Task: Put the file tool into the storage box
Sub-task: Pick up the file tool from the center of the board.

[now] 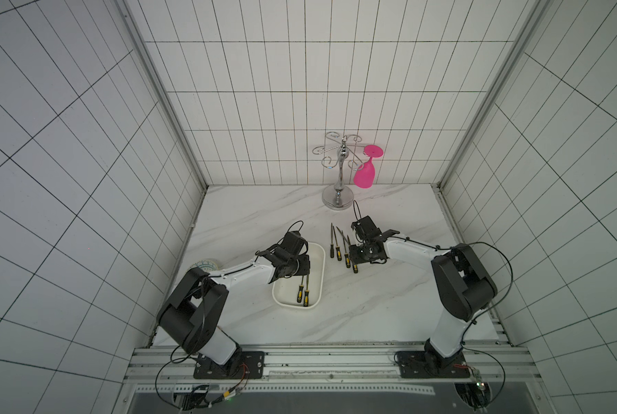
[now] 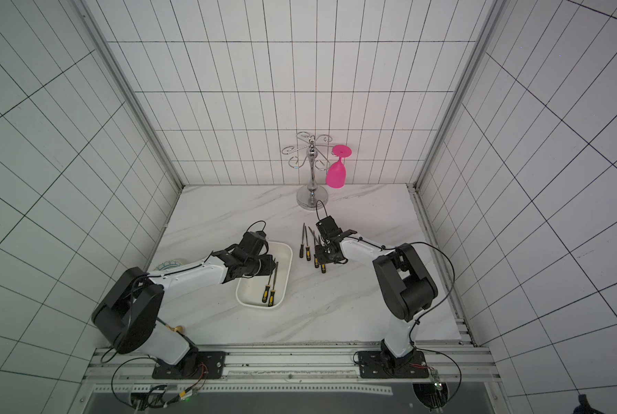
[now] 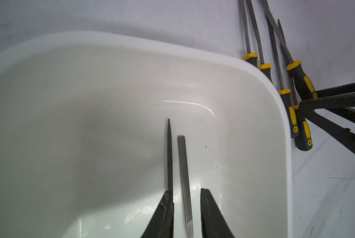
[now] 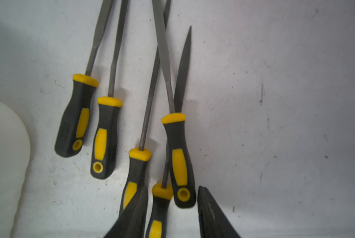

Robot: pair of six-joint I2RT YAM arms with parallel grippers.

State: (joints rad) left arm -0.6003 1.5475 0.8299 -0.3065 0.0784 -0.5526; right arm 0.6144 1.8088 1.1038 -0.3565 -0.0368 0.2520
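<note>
Seven files show in all, each with a black and yellow handle: two lie in the storage box (image 1: 316, 272) and five on the table (image 1: 389, 304) just beside it. The white box is on the table in front of the left arm, and its two files lie side by side a little right of its middle: one pointed file (image 3: 169, 154) and one flat file (image 3: 184, 175), handles toward the robot in both top views. The left gripper (image 3: 186, 193) hangs low inside the box with its jaws a little apart. The flat file's blade runs through the gap with daylight on either side, so nothing is held; the pointed blade passes by one finger. The five loose files (image 4: 137, 169) fan out with blades toward the back wall, some blades crossing. The right gripper (image 4: 173, 187) is down over them, jaws parted and straddling the handle of the nearest file (image 4: 159, 206), not clamped on it. Near the back wall stands one chrome rack (image 1: 339, 179) with one pink glass (image 1: 365, 175) hanging upside down. One patterned plate (image 1: 206, 265) peeps out behind the left arm.
</note>
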